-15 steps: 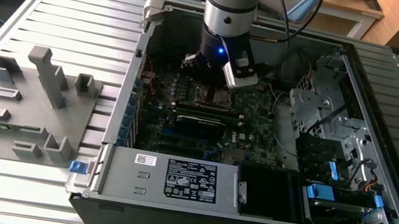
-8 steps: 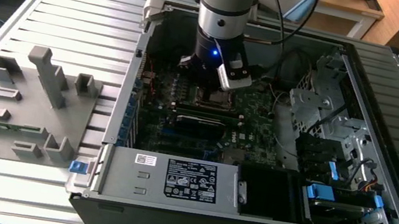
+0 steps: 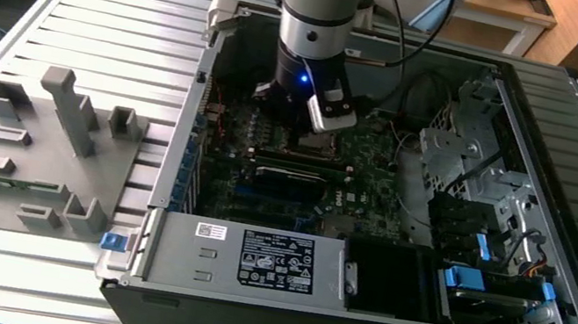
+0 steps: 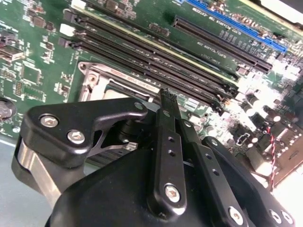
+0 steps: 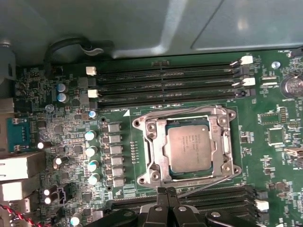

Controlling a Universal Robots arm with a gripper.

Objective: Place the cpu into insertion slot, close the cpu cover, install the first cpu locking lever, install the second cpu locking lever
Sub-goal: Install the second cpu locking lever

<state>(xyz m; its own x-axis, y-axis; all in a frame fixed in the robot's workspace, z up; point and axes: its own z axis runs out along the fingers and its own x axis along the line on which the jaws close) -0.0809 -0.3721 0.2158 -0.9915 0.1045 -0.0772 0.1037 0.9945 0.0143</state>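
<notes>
Ext view, L to R: grey fixture tray [image 3: 22, 160] on the slatted bench [image 3: 111, 24]; then open PC case [image 3: 380, 321]; my arm reaches down into it, end effector [image 3: 311, 135] low over the board. First wrist view: cpu [image 5: 188, 148] already sits flat in the insertion slot [image 5: 156, 176]; cpu cover [image 5: 222, 142] looks down around it w/ chip showing thru the window; a thin lever wire [image 5: 208, 183] runs along the socket edge nearest me, latched or not I can't tell. My fingers [image 5: 165, 208] are pressed together, holding nothing, tip just beside that edge. To do lever step well, I'd judge: push w/ closed tip on the wire only; stay off memory slots [image 5: 165, 85]; keep cover flat.
</notes>
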